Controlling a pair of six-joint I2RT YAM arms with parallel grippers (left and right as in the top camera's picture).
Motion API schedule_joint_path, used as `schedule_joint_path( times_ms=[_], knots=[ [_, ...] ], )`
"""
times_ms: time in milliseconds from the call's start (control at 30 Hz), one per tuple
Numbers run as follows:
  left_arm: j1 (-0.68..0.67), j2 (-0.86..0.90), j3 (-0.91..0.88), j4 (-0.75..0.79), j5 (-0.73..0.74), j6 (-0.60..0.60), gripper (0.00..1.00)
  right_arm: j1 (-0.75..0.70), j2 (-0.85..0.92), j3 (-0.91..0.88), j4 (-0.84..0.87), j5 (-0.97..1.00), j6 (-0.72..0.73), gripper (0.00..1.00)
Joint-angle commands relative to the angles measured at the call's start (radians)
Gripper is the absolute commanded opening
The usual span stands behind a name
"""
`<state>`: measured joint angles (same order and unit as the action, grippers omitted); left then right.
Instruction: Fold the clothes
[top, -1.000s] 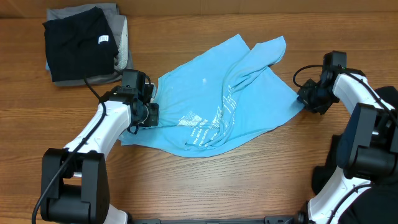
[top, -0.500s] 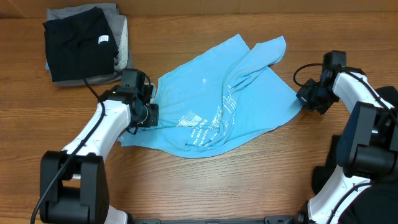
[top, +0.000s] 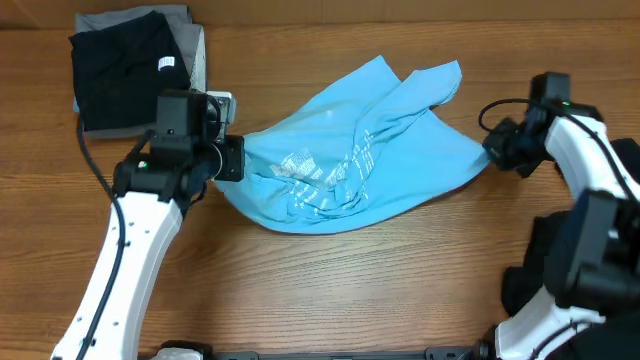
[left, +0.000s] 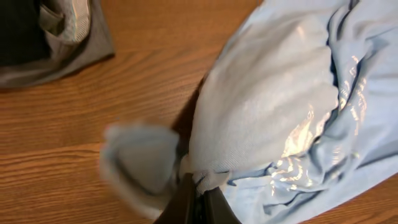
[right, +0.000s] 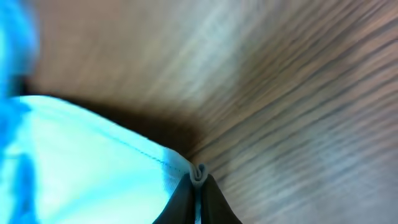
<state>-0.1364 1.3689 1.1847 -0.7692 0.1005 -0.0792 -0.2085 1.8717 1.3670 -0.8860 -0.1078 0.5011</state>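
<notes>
A light-blue T-shirt (top: 350, 150) with white print lies crumpled across the middle of the table. Its left side is lifted and bunched, pinched in my left gripper (top: 228, 160), which is shut on it. In the left wrist view the dark jaws (left: 200, 198) clamp a fold of that pale blue cloth (left: 267, 106). My right gripper (top: 494, 152) is shut on the shirt's right hem; the right wrist view shows the rolled hem (right: 198, 174) squeezed between the fingertips above the wood. Black and grey garments (top: 125, 70) lie stacked at the back left.
The folded stack sits just behind my left arm (top: 150, 215), and its grey edge (left: 74, 43) shows in the left wrist view. Bare wooden table (top: 350, 290) runs along the front. My right arm (top: 590, 170) stands at the right edge.
My left gripper has risen and moved back-left, lifting the shirt's left side so the cloth bunches. The right gripper has shut on the right hem and shifted slightly right.
</notes>
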Motion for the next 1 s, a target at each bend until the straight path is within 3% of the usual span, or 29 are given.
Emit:
schedule_joint_path(
  times_ms=[0, 800, 900, 933, 967],
  knots=[
    [-0.002, -0.046, 0.022, -0.010, 0.004, -0.022, 0.04, 0.002, -0.118, 0.018, -0.011, 0.001, 0.008, 0.04],
    [-0.002, -0.049, 0.021, -0.096, 0.004, -0.021, 0.04, 0.002, -0.168, 0.017, -0.078, 0.001, -0.004, 0.04],
    [-0.002, -0.049, 0.021, -0.098, 0.004, -0.021, 0.16, 0.002, -0.168, 0.017, -0.077, 0.001, -0.004, 0.04],
    [-0.002, -0.049, 0.021, -0.098, 0.003, -0.021, 0.13, 0.002, -0.168, 0.017, -0.077, 0.001, -0.004, 0.04],
    [-0.002, -0.049, 0.021, -0.098, 0.003, -0.018, 0.05, 0.002, -0.168, 0.017, -0.077, 0.001, -0.004, 0.04]
  ],
)
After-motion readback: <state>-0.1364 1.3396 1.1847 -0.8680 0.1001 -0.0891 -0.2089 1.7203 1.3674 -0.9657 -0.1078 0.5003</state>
